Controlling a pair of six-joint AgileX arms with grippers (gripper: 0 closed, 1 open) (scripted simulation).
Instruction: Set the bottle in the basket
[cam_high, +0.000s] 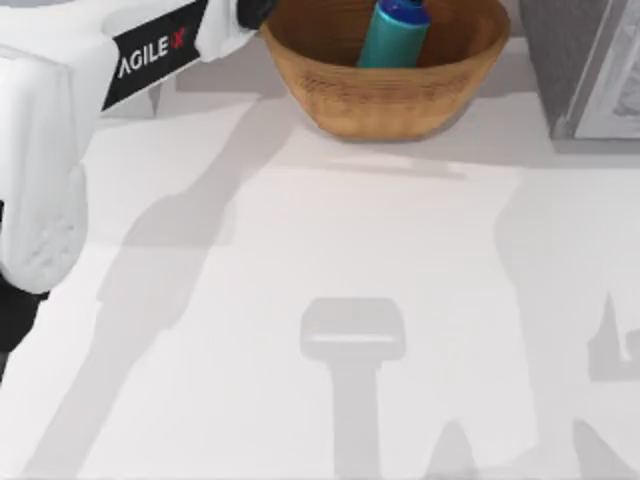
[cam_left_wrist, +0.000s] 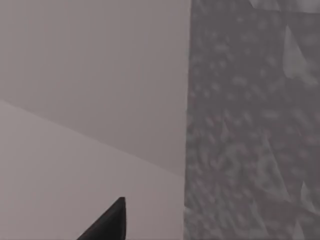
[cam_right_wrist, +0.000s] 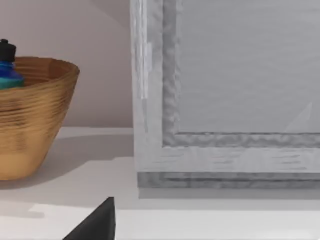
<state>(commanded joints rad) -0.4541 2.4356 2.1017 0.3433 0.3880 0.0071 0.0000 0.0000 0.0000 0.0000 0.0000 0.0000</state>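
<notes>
While my left arm (cam_high: 60, 120) reaches across the table's (cam_high: 300, 300) far-left corner toward the basket (cam_high: 390, 95), I cannot tell how its gripper stands. At the far edge near the middle, the basket holds the bottle (cam_high: 393, 38), leaning inside (its black cap (cam_right_wrist: 6, 50) pokes above the rim). To the right stands a grey box (cam_high: 585, 70), just beside the basket.

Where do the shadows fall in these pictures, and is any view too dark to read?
Top view: long grey arm shadows cross the table toward its near edge, and the basket casts a faint one beneath itself. Right wrist view: the basket throws a soft shadow toward the grey panel. Left wrist view: a slanting shadow covers the upper part of the pale surface; none too dark to read.
</notes>
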